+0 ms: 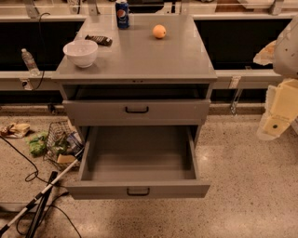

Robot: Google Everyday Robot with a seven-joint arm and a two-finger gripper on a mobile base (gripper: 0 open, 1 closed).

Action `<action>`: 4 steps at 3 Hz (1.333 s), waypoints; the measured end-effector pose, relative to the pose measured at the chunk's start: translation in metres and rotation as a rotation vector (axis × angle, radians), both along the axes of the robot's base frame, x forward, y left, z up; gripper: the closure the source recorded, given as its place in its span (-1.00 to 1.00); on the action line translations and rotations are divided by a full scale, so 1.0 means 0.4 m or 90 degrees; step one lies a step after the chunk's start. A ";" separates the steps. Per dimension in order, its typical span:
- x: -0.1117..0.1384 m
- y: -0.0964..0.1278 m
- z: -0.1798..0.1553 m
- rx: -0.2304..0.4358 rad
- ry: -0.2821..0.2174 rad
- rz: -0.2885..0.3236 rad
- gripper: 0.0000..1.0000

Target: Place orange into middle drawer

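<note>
An orange (159, 31) sits on a grey metal cabinet (139, 60) above a speckled stone floor (247, 186), near the top's back edge.

The round, smooth fruit lies well apart from a white bowl (80, 52), a blue soda can (122, 14) and a dark wrapped bar (98, 40). The lowest drawer (139, 162) is pulled wide open; the drawer above (136, 111) is pushed in. The robot's pale gripper (275, 122) hangs at the right edge, clear of the cabinet; whether it is clenched or released cannot be told. A wire basket (58, 142) stands on the floor at left.
</note>
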State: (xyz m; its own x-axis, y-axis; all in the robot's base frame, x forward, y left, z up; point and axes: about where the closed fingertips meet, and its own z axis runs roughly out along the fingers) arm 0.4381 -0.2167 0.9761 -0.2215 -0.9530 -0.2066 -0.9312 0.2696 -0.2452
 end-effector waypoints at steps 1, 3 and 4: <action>0.000 0.000 0.000 0.000 0.000 0.000 -1.00; 0.106 -0.037 -0.097 0.068 -0.030 -0.036 -1.00; 0.255 -0.052 -0.126 0.168 -0.108 -0.051 -1.00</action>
